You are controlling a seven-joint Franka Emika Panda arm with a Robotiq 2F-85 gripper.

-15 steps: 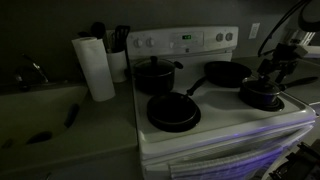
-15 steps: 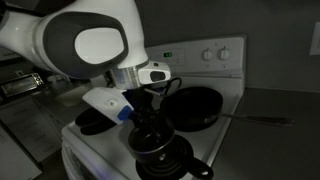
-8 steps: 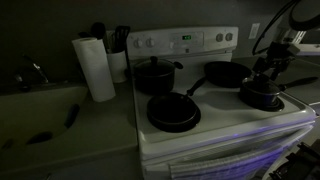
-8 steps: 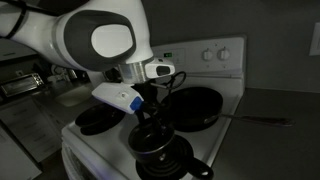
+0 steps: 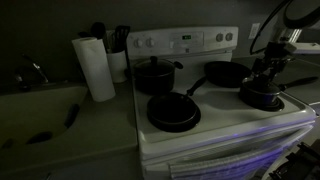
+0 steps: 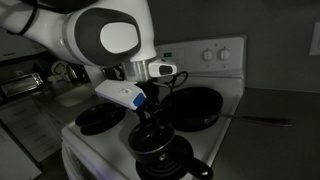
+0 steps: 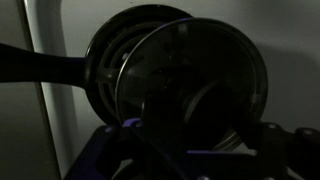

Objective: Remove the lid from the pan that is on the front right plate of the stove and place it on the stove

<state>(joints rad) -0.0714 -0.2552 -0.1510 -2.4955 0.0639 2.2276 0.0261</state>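
In the wrist view the lid (image 7: 190,82) fills the middle of the frame, see-through and round. It sits over the pan (image 7: 105,60): the plate's dark ring shows past the lid's edge at 9 to 11 o'clock. The pan's long handle runs out of the frame at 9 o'clock. The claw (image 7: 195,152) comes in from 6 o'clock, directly against the lid, and is closing on its top. The fingers and the knob are lost in the dark.

In an exterior view the stove (image 5: 215,128) stands at the centre with 4 pieces of cookware on its white surface. The pan (image 5: 262,98) is on the plate at 3 o'clock in the frame, and the claw (image 5: 270,74) hangs just above it. The lid cannot be picked out in the gloom here. A wide frying pan (image 5: 173,112) sits at 8 o'clock of the stove top, and a lidded pot (image 5: 155,75) at 10 o'clock. A second frying pan (image 5: 226,72) sits at 1 o'clock. A paper towel roll (image 5: 97,68) stands on the counter at 9 o'clock of the stove.

In an exterior view from another side the white arm (image 6: 105,35) fills the frame from 10 to 12 o'clock. The claw (image 6: 150,118) points down at the pan (image 6: 155,148), which sits at 6 o'clock of it. The dark lid edge appears just above the pan's rim.
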